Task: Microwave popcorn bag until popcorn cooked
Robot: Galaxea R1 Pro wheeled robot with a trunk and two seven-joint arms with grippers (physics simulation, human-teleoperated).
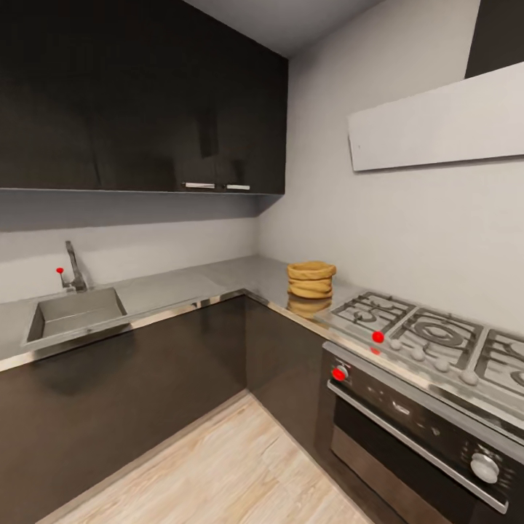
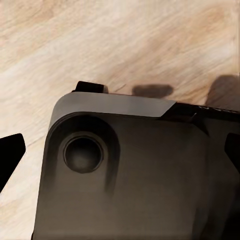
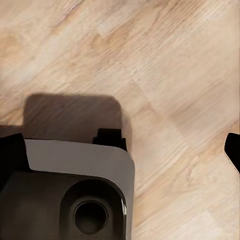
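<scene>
One popcorn bag point(image 1: 311, 280), tan-orange with a rolled-down rim, stands upright on the steel countertop point(image 1: 182, 285) in the corner of the kitchen, close to the grey wall and just beside the gas hob point(image 1: 437, 340); its reflection lies on the glossy surface right under it. From the bag, the countertop runs away along the other wall to a recessed steel sink point(image 1: 75, 314) with a tap point(image 1: 73, 268) and a small red-tipped lever behind it, well apart from the bag. Dark wall cupboards point(image 1: 145, 94) hang above that stretch, and dark cabinet fronts stand below the countertop. On the other side of the bag, under the hob, sits a dark built-in oven point(image 1: 422, 429) with silver knobs and two red marks at its near corner; a pale extractor hood point(image 1: 437, 124) is fixed to the wall above the hob. Light wood floor point(image 1: 233, 473) fills the angle below the bag. In the left wrist view, the left gripper point(image 2: 120, 150) hangs over the robot's dark base and the wood floor, with dark fingertips point(image 2: 10, 152) at opposite edges of the picture, spread wide and holding nothing. In the right wrist view, the right gripper point(image 3: 125, 150) is likewise spread wide and empty above floor and base, with a fingertip point(image 3: 233, 147) at each side edge.
</scene>
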